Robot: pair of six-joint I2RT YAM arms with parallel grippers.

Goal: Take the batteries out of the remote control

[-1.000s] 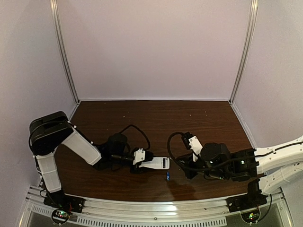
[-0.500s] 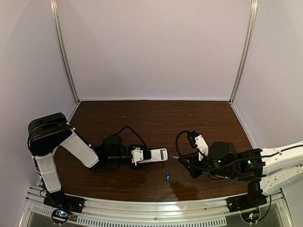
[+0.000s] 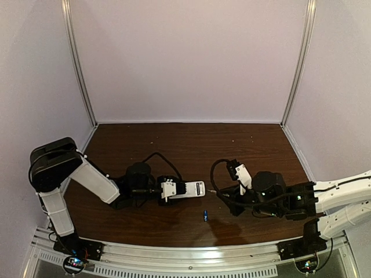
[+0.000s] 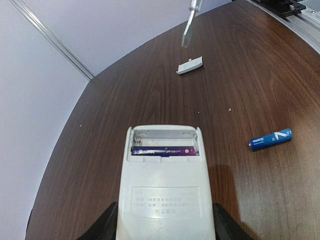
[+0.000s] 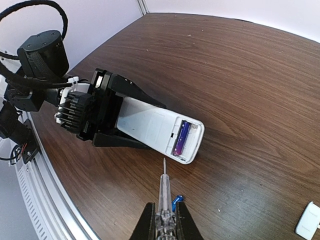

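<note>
— Shifted away from the near edge since a second ago, with the remote control (image 3: 194, 189) clamped by its long sides in the left pincer (image 3: 175, 190). Drawn back a little, the right pincer (image 5: 164, 224).

— Much detail from overhead?

— Hardly. Just a blue speck for the loose battery (image 3: 205, 216), lying on the worktop (image 3: 174, 145) nearer the edge than the remote control and apart from it.

— And from the left wrist?

— Far more. Matt white plastic, rounded corners, back face up, far end opened. Lying crosswise inside, the seated battery (image 4: 162, 150), glossy and purplish-dark. Off to the right, the loose battery as a small blue cylinder with white lettering.

— From the right wrist?

— Closed tight on the clear-looking handle of a thin silvery screwdriver (image 5: 164, 192), tip aimed at the opened end, near but not touching. Also caught there, not made out from above: a small white squarish cover piece (image 5: 307, 220), flat on dark wood-grain laminate, well apart from the remote control.
</note>
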